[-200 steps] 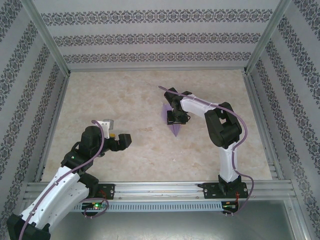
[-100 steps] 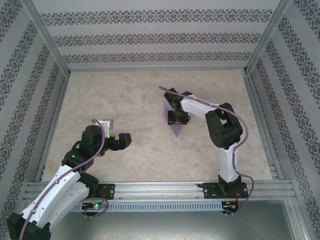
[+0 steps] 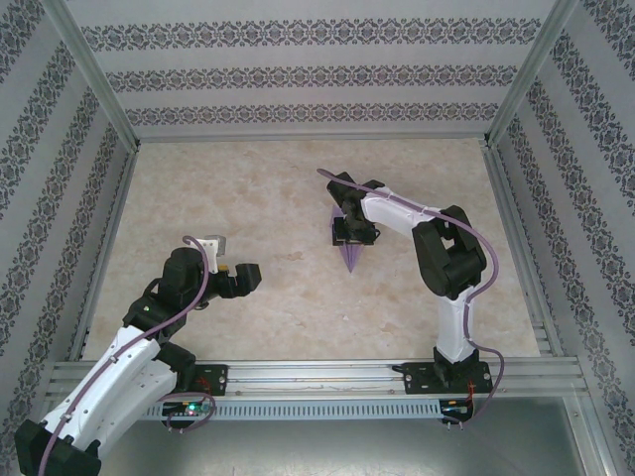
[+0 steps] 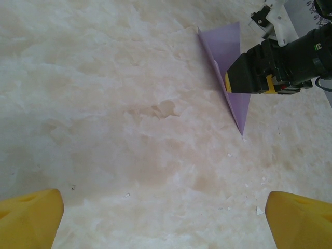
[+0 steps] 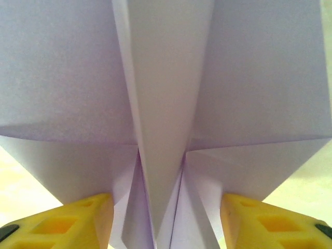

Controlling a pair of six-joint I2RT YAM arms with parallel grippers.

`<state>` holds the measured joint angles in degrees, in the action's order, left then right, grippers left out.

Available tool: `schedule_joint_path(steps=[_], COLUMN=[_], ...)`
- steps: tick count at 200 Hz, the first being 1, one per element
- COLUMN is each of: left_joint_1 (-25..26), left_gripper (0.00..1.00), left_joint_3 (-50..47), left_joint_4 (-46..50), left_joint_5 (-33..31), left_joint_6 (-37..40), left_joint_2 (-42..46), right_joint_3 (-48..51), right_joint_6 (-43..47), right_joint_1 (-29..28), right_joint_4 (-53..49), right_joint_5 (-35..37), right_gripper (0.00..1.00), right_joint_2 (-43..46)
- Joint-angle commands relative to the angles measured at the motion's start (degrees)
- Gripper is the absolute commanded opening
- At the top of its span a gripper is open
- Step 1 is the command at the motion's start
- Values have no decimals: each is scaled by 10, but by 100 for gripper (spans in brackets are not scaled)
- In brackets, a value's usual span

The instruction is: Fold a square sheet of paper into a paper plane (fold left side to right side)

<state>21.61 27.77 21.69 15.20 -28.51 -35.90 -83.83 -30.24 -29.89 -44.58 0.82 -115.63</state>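
- Fingers (image 4: pixel 28 215) of the left gripper (image 3: pixel 243 278) are spread wide over the big pale table (image 3: pixel 248 188), near and left, with nothing in them.
- Next, the right gripper (image 5: pixel 163 218) is partly open, one yellow tip each side of the middle fold, not squeezing it.
- Last, the paper plane (image 3: pixel 348 260) lies mid-table under it, sharp tip pointing near.

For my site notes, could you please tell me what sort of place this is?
Probably a lab test cell, not a home: left arm and right arm bolted to an aluminium rail, a marble-patterned tabletop, and wallpapered panels in metal framing around it.
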Motion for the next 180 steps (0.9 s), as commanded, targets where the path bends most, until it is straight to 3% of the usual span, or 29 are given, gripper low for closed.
schedule_joint_path(steps=[1,126,157,180], left_joint_1=[-13,-15,-17,-21], left_gripper=[100,100,100,100], left_joint_3=[16,20,23,26], left_joint_4=[-13,-11,-11,-11], left_joint_5=[6,8,8,1], left_joint_6=[-8,-4,-3,-1], left_joint_2=[0,-6,-7,-7], right_joint_3=[5,9,16,35], right_joint_6=[-7,-11,-7,1], right_joint_1=[-7,-11,-17,-23], right_joint_4=[-15,-14,-18,-23], right_joint_5=[17,19,37,60], right_gripper=[57,60,67,78], right_joint_2=[16,26,61,107])
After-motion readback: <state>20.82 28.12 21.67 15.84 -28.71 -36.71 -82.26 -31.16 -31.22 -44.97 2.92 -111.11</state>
